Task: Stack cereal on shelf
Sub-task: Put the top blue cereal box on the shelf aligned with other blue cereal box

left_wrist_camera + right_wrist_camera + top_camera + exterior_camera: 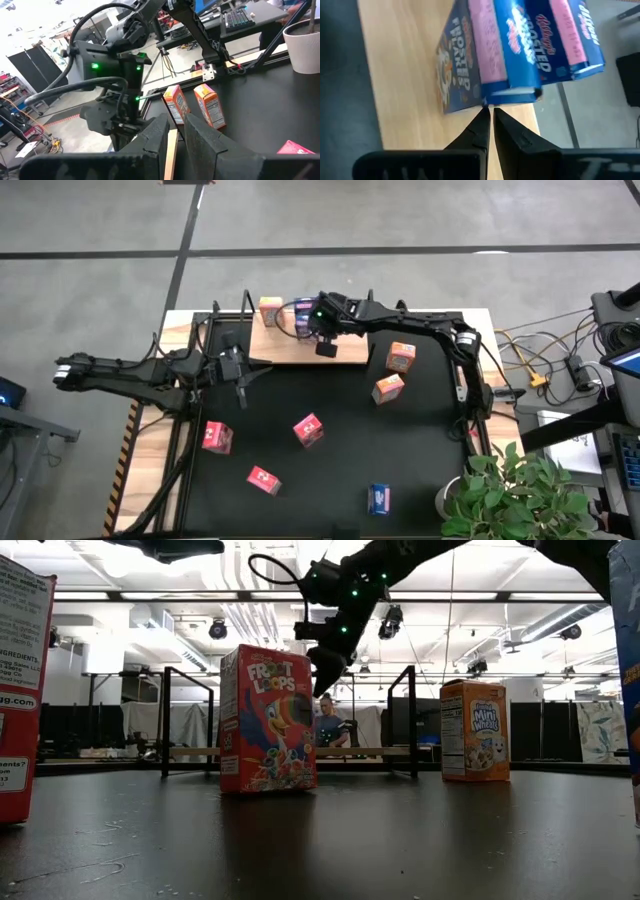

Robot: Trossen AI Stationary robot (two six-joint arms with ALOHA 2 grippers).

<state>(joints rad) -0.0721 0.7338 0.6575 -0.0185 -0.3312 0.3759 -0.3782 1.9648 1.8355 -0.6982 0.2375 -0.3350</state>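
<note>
The shelf (345,350) is a light-wood board with black posts at the table's far side. On it stand an orange cereal box (270,310) and two blue cereal boxes (520,45) close together. My right gripper (488,111) is shut, slanting down, its tips at the blue boxes' near lower corner; in the high view it (315,328) shows right of them. My left gripper (173,137) waits level at the shelf's left end (243,377), its fingers a narrow gap apart with nothing between them. Several more boxes stand on the black mat. My right gripper's shut fingertips (481,116) stand right at the lower corner of the blue boxes (487,100), coming slanting down from the table's right. Whether they touch the cardboard cannot be told. The boxes rest on the shelf board.
On the mat stand two orange boxes (401,356) (388,388), three red ones (216,437) (308,429) (264,479) and a blue one (379,498). A potted plant (510,495) sits at the near right corner. A person (326,725) shows beyond the shelf.
</note>
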